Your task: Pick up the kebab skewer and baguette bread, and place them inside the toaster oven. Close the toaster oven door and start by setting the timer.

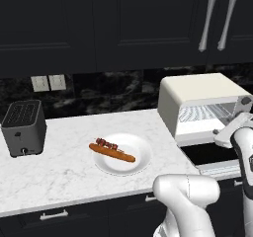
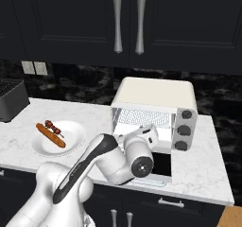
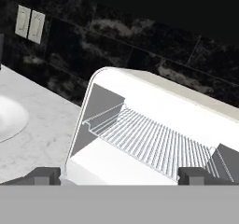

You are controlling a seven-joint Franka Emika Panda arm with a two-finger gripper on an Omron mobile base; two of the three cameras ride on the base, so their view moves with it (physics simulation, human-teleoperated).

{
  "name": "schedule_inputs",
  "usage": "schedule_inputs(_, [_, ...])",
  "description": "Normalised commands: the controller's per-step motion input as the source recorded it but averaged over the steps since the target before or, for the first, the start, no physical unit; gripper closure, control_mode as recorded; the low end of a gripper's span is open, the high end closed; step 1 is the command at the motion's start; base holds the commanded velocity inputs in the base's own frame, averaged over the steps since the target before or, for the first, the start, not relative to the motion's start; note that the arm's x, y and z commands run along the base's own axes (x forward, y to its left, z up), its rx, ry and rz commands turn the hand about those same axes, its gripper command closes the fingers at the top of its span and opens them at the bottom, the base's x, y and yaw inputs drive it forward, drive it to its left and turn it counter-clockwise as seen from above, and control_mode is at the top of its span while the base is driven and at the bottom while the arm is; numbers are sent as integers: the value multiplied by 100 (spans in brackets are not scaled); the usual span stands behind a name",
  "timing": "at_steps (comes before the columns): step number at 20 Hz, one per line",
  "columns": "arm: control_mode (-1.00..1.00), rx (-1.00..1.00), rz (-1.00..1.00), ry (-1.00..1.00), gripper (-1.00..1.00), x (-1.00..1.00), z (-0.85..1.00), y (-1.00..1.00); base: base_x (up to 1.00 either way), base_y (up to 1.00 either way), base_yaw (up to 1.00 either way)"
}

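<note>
A: End effector (image 3: 119, 175) spread wide, nothing between the fingertips; it faces the toaster oven (image 2: 156, 113) at the table's right end. The toaster oven door (image 2: 158, 167) is folded down, so I judge the cavity is ready for loading.

B: And the food?

A: Kebab skewer (image 1: 106, 143) and baguette bread (image 1: 111, 152) lie touching on the white plate (image 1: 139, 158), mid-table near the front edge. Hand view shows the wire rack (image 3: 154, 143) close up; right base view adds the knobs (image 2: 184, 129).
</note>
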Motion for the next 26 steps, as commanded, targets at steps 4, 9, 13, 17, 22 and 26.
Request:
schedule_inputs(4, [-100, 0, 0, 0, -100, 39, -9, -22, 0, 0, 0])
schedule_inputs(9, [-100, 0, 0, 0, -100, 27, -17, -30, 0, 0, 0])
schedule_inputs(13, [-100, 0, 0, -1, -100, 13, -20, -7, 0, 0, 0])
schedule_inputs(17, [-100, -3, 0, -6, -100, 21, -1, 0, 0, 0, 0])
schedule_inputs(22, [-100, -9, 0, -10, -100, 14, -2, 0, 0, 0, 0])
schedule_inputs(26, [-100, -15, 0, -9, -100, 17, -3, 3, 0, 0, 0])
